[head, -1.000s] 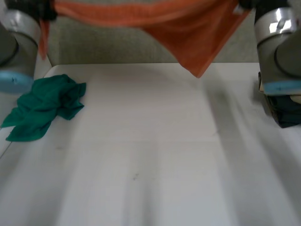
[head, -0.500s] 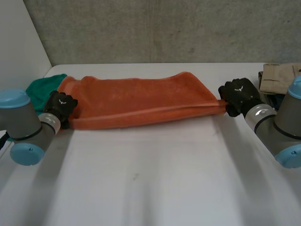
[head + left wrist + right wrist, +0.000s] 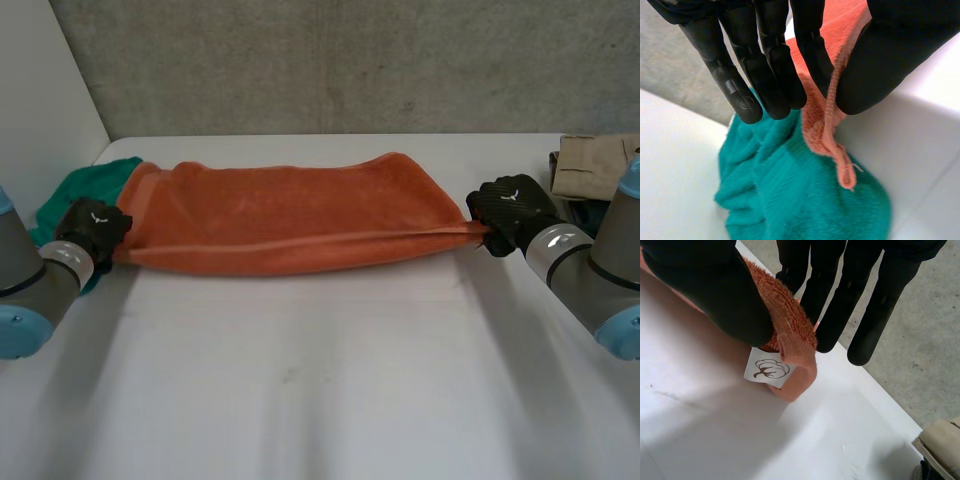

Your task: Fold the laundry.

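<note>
An orange towel [image 3: 290, 215] lies folded in a long band across the far half of the white table [image 3: 320, 380]. My left hand [image 3: 92, 228] grips its left end. In the left wrist view, thumb and fingers [image 3: 767, 70] pinch the towel's corner edge [image 3: 832, 125], which hangs over a green cloth [image 3: 800, 200]. My right hand [image 3: 510, 212] holds the towel's right end. In the right wrist view, my right hand [image 3: 710, 287] pinches that corner [image 3: 792, 335] between thumb and fingers, and a white label [image 3: 766, 369] shows below the grip.
The crumpled green cloth [image 3: 85, 188] lies at the table's left edge, behind my left hand and partly under the towel. A folded beige garment [image 3: 592, 165] sits on a dark stack at the far right. A grey wall stands behind the table.
The towel hung in the air a second ago and now lies on the table. Since then my left hand has moved outward to the left, drawing the towel straighter.
</note>
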`<state>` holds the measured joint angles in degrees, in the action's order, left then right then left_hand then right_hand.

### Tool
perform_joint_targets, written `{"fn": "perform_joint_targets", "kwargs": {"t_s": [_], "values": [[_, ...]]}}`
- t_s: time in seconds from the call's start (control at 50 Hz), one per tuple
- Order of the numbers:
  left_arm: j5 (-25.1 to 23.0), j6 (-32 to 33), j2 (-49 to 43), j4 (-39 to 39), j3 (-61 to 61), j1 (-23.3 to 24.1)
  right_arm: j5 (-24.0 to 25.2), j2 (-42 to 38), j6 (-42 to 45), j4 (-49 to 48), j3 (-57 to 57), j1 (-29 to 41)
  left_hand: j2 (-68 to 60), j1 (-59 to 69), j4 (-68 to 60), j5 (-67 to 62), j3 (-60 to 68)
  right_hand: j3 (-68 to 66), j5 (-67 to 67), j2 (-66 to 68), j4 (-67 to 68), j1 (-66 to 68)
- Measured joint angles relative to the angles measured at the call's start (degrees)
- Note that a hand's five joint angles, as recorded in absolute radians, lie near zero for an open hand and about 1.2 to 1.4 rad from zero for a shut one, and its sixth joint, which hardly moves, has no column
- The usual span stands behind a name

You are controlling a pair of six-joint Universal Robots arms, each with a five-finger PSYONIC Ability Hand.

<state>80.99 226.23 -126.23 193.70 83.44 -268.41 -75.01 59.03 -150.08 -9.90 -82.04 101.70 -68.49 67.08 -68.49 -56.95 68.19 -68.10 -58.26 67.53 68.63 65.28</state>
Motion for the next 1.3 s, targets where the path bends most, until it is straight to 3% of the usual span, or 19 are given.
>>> {"fn": "perform_joint_targets", "kwargs": {"t_s": [0.14, 0.32, 0.36, 0.46, 0.6, 0.8, 0.94, 1.1, 1.3], "values": [[-1.9, 2.8, 6.4, -10.2, 3.3, -1.7, 0.6, 3.1, 5.0, 7.3, 0.2, -1.9, 0.0, 0.0, -0.2, 0.0, 0.0, 0.0, 0.0, 0.0, 0.0, 0.0], [-1.7, 14.3, 21.0, -39.9, 11.3, -4.1, 1.4, 10.6, 31.5, 38.4, -3.0, -6.9, 0.0, 0.0, -0.2, 0.0, 0.0, 0.0, -0.3, 0.0, 0.0, 0.0], [-2.1, 18.7, 23.5, -49.6, 12.7, -4.4, 1.2, 11.6, 38.1, 45.2, -4.0, -8.3, 0.0, 0.0, -0.2, 0.0, 0.0, 0.0, -0.4, 0.0, 0.0, 0.0], [-3.6, 21.8, 24.2, -55.2, 11.2, -3.9, 0.7, 10.9, 40.1, 46.2, -3.4, -9.1, 0.0, 0.0, -0.2, 0.0, 0.0, 0.0, -0.4, 0.0, 0.0, 0.0], [-3.6, 18.1, 20.3, -50.1, 3.9, -0.8, -0.7, 6.5, 34.7, 39.5, 0.9, -8.0, 0.0, 0.0, -0.2, 0.0, 0.0, 0.0, -0.4, 0.0, 0.0, 0.0], [0.9, 4.8, 8.1, -35.0, -25.7, 6.0, -3.4, -2.0, 16.9, 23.1, 20.4, -3.5, 0.0, 0.0, -0.2, 0.0, 0.0, 0.0, -0.4, 0.0, 0.0, 0.0], [6.8, -9.0, 5.3, -20.0, -44.8, 6.9, -7.7, -2.6, 1.3, 1.7, 34.1, -1.8, 0.0, 0.0, -0.3, 0.0, 0.0, 0.0, -0.4, 0.0, 0.0, 0.0], [9.5, -23.7, 8.1, -2.3, -45.5, 6.8, -11.2, 0.2, -7.4, -16.9, 35.1, -0.5, -0.1, 0.0, -0.3, 0.0, 0.0, 0.0, -0.4, 0.0, 0.0, 0.0], [8.7, -25.7, 7.3, 0.2, -36.8, 5.7, -9.8, -1.6, -5.9, -14.1, 33.3, 0.2, -0.1, 0.0, -0.3, 0.0, 0.0, 0.0, -0.4, 0.0, 0.0, 0.0]]}}
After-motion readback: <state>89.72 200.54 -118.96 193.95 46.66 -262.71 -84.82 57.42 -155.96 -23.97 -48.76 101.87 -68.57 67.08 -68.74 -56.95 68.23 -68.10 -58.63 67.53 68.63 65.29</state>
